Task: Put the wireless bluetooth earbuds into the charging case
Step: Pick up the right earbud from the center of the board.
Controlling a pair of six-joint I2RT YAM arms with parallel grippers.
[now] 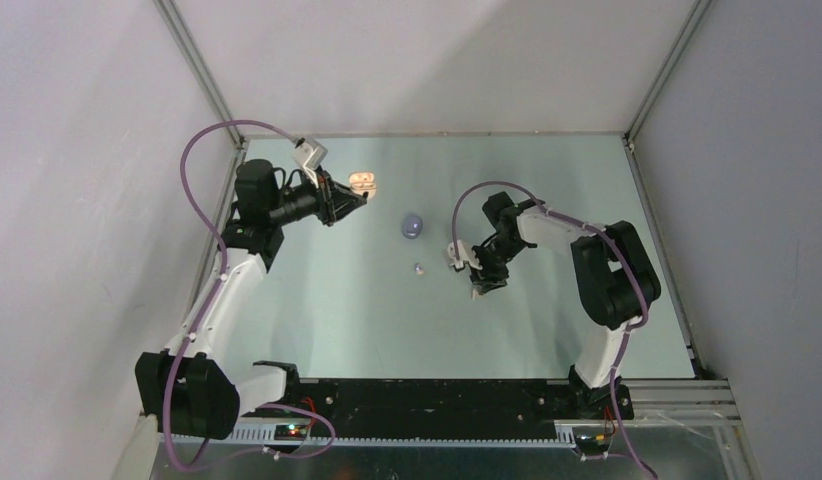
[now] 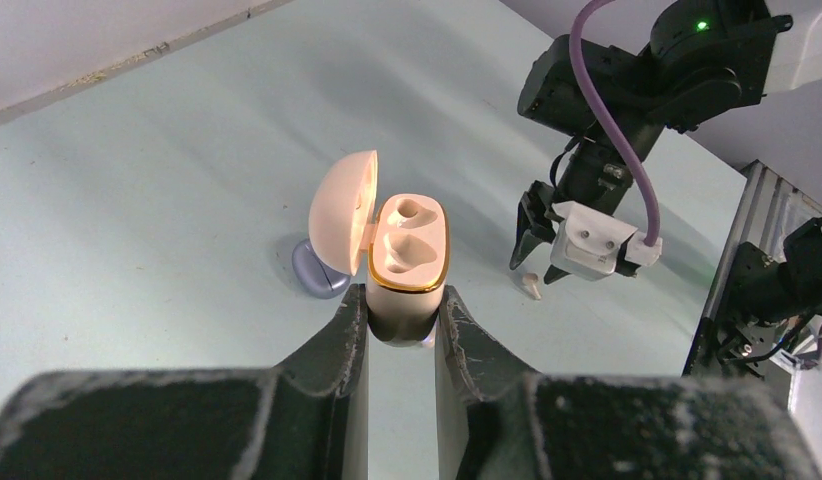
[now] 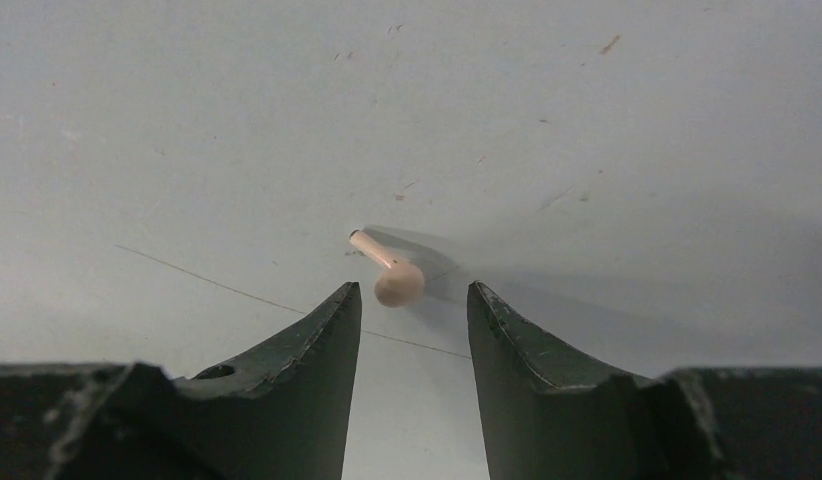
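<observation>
Cream-coloured earbud (image 3: 392, 272) lies on the pale table (image 1: 337, 320), just ahead of the right gripper (image 3: 412, 292), whose fingers stand apart on either side of it. The left gripper (image 2: 400, 305) is clamped on the cream charging case (image 2: 408, 255), which has its lid open and both sockets showing. A purple case (image 1: 413, 227) and a tiny purple earbud (image 1: 419, 269) lie between the arms.

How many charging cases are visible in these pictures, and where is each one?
2. The cream case, lid open, is clamped between the jaws of the left gripper. The purple case lies on the table, right of it in the top view. Others may be hidden.
</observation>
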